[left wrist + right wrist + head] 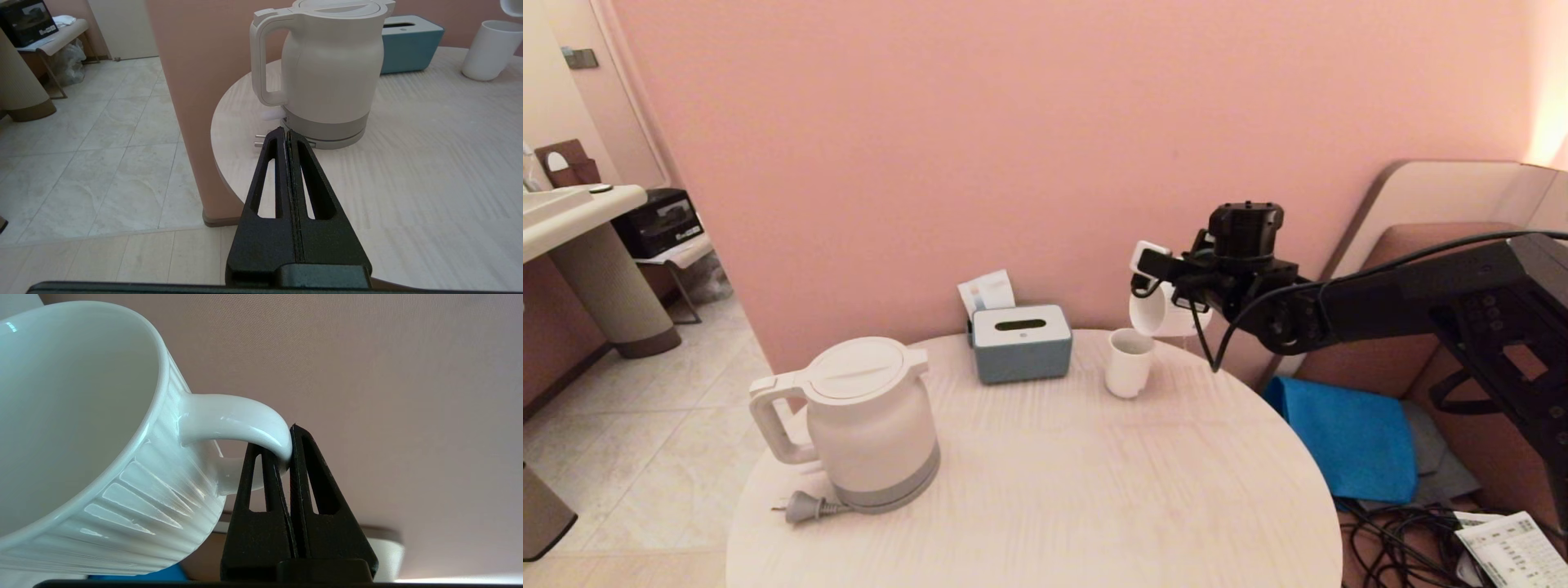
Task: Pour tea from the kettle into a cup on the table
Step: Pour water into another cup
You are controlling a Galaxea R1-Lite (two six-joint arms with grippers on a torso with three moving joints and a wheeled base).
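The white kettle (870,425) (331,69) stands lid shut on the left part of the round table (1054,490) (429,171). My right gripper (1152,269) (284,451) is shut on the handle of the ribbed white mug (1164,317) (81,437). The mug hangs tilted in the air at the table's far right, just above a smaller handleless cup (1129,362) (488,49). The mug's inside looks empty; no tea shows. My left gripper (284,132) is shut on nothing, held in the air pointing toward the kettle, and does not show in the head view.
A grey-and-white tissue box (1021,343) (408,47) sits at the table's far edge against the pink wall. The kettle's plug (800,508) (259,141) lies beside its base near the table's left rim. A blue cloth (1347,441) and cables (1396,547) lie at the right.
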